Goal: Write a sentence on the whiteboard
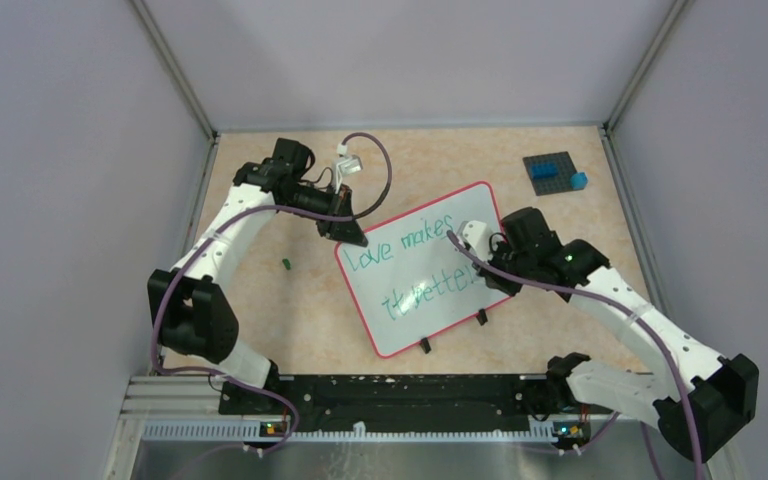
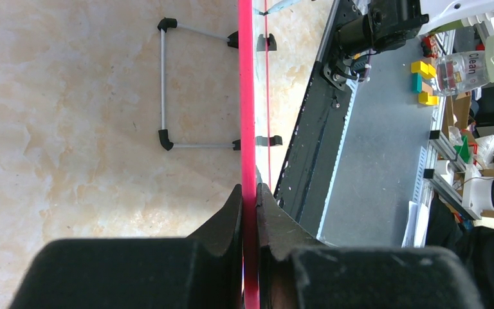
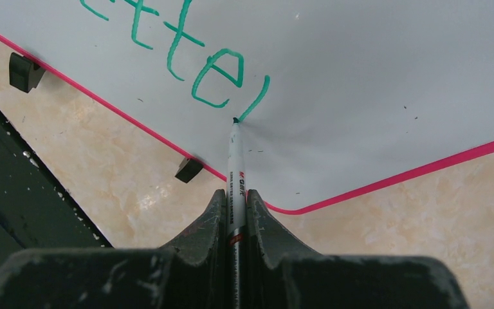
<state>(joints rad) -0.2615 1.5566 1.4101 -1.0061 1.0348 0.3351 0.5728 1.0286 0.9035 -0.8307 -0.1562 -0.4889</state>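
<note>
Right wrist: grips marker [image 3: 234, 154] in tightly closed right claw [image 3: 235, 196], tip on whiteboard [image 3: 360, 77] sitting mid surface [image 1: 290, 320], finishing "better". Pinches its far-left edge in closed left claw [image 2: 249, 190]. Needs light even pressure, steady board, no smearing.

Bright, even overhead light leaves soft glare on the whiteboard [image 1: 415, 300], shadows faint.

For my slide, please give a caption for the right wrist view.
Right gripper holds a marker, its tip on the whiteboard beside green letters.
</note>
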